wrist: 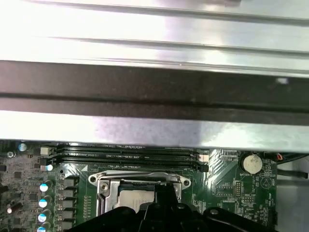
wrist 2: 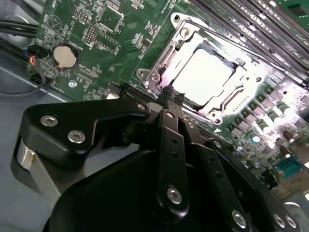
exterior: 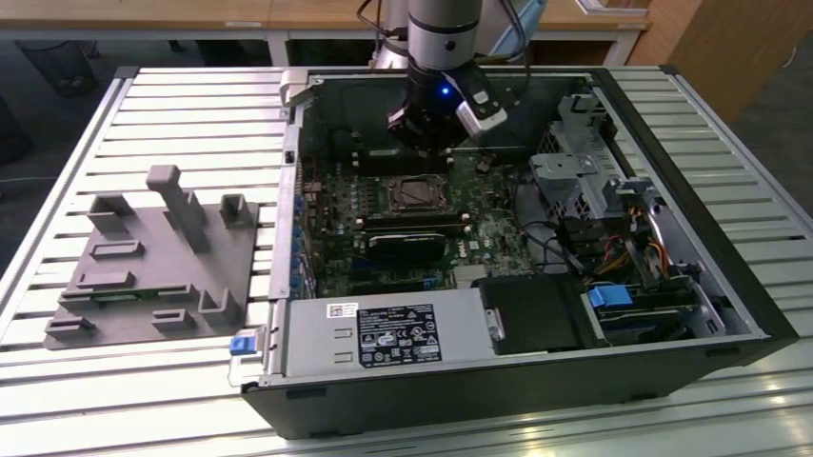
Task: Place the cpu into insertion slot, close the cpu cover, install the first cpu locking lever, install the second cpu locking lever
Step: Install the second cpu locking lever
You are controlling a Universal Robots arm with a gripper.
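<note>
The cpu [wrist 2: 203, 77] lies flat in the insertion slot [exterior: 413, 195], its pale metal face catching the light. The cpu cover [wrist 2: 169, 58], a silvery frame, is down around it. My gripper [wrist 2: 171, 94] is shut, its black fingertips meeting at the socket's edge beside the cover's corner; I cannot tell whether anything is pinched between them. In the exterior view the gripper [exterior: 426, 152] hangs just behind the socket inside the open computer case. The first wrist view has the cpu [wrist: 135, 198] and cover [wrist: 140, 180] just beyond the gripper's dark links.
The open case's walls [exterior: 711, 238] surround the motherboard. Memory slots [wrist: 125, 154] and a coin battery [wrist 2: 65, 55] lie close to the socket. A grey fixture plate [exterior: 152, 257] with upright posts sits on the slatted table at the exterior view's left. A power supply [exterior: 381, 333] fills the case's front.
</note>
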